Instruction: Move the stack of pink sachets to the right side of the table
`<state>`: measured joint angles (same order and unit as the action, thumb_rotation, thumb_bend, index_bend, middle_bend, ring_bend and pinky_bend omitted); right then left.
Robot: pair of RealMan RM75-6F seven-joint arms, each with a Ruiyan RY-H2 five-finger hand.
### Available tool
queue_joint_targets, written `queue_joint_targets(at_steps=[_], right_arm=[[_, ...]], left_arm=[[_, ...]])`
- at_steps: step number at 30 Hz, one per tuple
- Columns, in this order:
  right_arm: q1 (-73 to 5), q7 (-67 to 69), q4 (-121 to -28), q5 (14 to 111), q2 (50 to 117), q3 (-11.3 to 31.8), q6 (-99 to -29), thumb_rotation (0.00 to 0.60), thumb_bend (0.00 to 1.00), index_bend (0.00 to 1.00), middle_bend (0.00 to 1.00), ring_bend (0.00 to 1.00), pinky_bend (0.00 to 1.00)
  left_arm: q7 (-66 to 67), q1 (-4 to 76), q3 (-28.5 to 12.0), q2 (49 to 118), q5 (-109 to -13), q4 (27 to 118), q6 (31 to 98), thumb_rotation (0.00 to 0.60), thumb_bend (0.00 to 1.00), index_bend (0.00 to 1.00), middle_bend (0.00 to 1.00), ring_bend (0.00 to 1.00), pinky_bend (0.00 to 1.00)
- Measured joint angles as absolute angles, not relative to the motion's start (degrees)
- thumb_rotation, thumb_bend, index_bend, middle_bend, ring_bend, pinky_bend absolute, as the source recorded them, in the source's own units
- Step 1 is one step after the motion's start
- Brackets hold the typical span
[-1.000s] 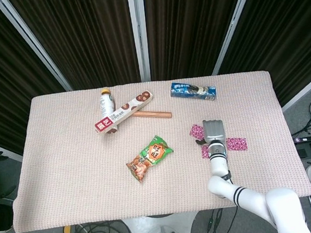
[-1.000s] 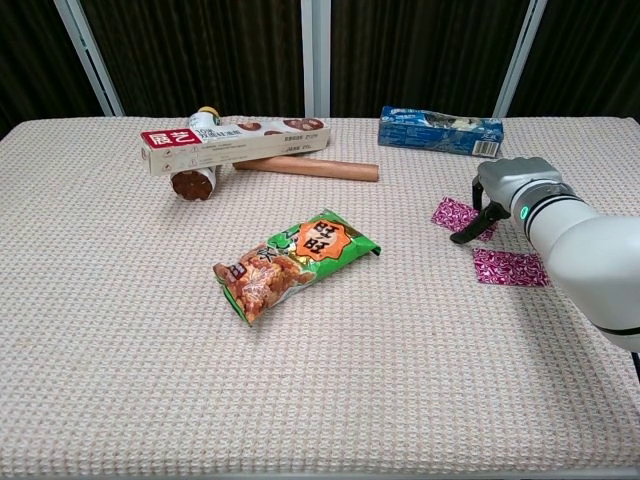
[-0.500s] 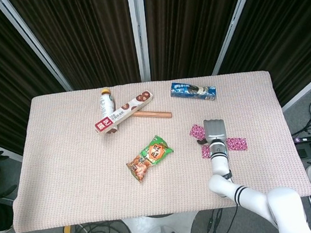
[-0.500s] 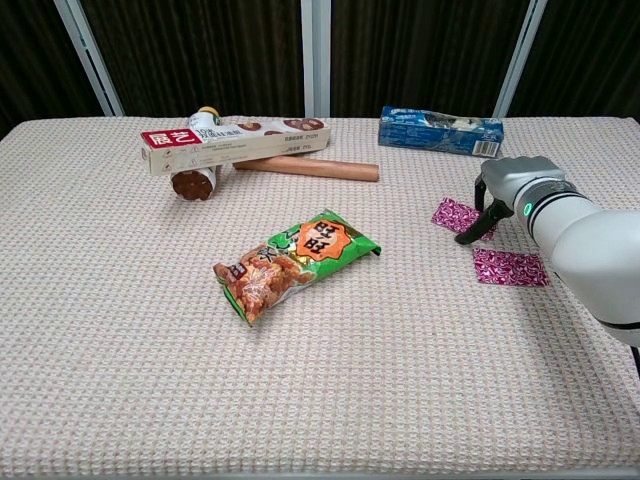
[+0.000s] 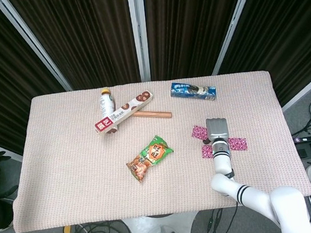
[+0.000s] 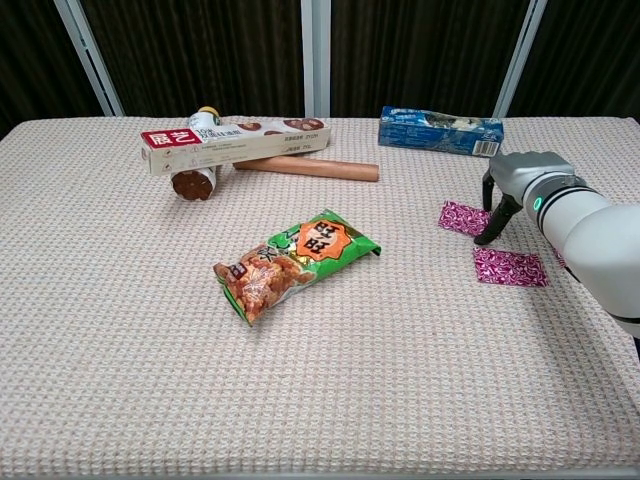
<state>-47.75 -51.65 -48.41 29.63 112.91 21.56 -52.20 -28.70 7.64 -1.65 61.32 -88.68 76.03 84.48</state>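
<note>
Beside 2 pink sachets, right hand with fingertips down, grasping nothing.

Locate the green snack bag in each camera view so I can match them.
Head view: green snack bag lies at centre, slightly toward the near edge.
Chest view: green snack bag lies left of centre, mid-table.
Shared landmark: the blue biscuit box at the far edge, right of the bag.

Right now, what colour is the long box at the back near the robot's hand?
Blue box, clearest in the chest view.
</note>
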Motion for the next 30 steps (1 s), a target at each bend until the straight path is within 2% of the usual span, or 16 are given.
queue_joint_targets(at_steps=[10,30], right_arm=[[-47.91,-50.70,-48.19,29.90,112.74,21.52,-51.61,0.570,0.00,0.45,1.00,1.00,1.00],[-46.80,-48.68,-56.19,31.72,108.28,20.90,-54.22,0.569,0.00,0.46,1.00,1.00,1.00]], left_arm=[[-28.39,7.66,-1.62,61.24,-88.62,76.23,84.34,0.600,0.00,0.31,0.29,0.23,0.34],[-27.07,7.61,-1.41,60.70,-89.13,77.59,84.72,0.600,0.00,0.31,0.29,0.23,0.34]])
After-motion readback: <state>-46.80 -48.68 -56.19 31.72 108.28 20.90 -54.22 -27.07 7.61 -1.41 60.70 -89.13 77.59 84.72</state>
